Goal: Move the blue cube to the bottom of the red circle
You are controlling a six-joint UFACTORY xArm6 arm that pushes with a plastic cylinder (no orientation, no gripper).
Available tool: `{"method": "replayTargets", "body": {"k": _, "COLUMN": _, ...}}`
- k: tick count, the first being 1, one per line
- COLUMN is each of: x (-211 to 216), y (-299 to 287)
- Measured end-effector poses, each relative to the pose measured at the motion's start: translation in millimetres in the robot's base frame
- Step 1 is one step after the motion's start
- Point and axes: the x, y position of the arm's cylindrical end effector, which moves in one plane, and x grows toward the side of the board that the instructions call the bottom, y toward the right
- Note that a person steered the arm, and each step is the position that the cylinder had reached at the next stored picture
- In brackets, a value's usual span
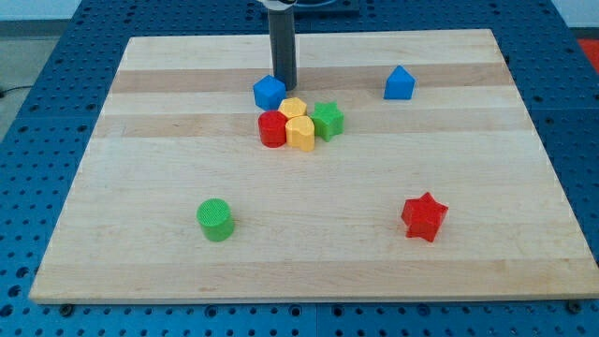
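The blue cube (pixel 269 92) sits near the top middle of the wooden board (pixel 140 187). It touches the top of a tight cluster. The red circle (pixel 272 128), a short red cylinder, is just below the cube at the cluster's left. My tip (pixel 284 86) is the lower end of the dark rod and stands right against the cube's upper right side. The cube lies above the red circle in the view.
The cluster also holds two yellow blocks (pixel 299 133) (pixel 293 108) and a green star (pixel 328 120). A second blue block with a peaked top (pixel 399 83) is at the upper right. A green cylinder (pixel 215 219) is lower left, a red star (pixel 424 216) lower right.
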Motion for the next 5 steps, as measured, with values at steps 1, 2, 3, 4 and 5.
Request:
{"method": "replayTargets", "body": {"k": 1, "x": 3, "y": -22}}
{"method": "replayTargets", "body": {"k": 2, "x": 3, "y": -61}}
{"method": "replayTargets", "body": {"k": 3, "x": 13, "y": -81}}
{"method": "replayTargets", "body": {"k": 4, "x": 18, "y": -77}}
{"method": "replayTargets", "body": {"k": 5, "x": -20, "y": -72}}
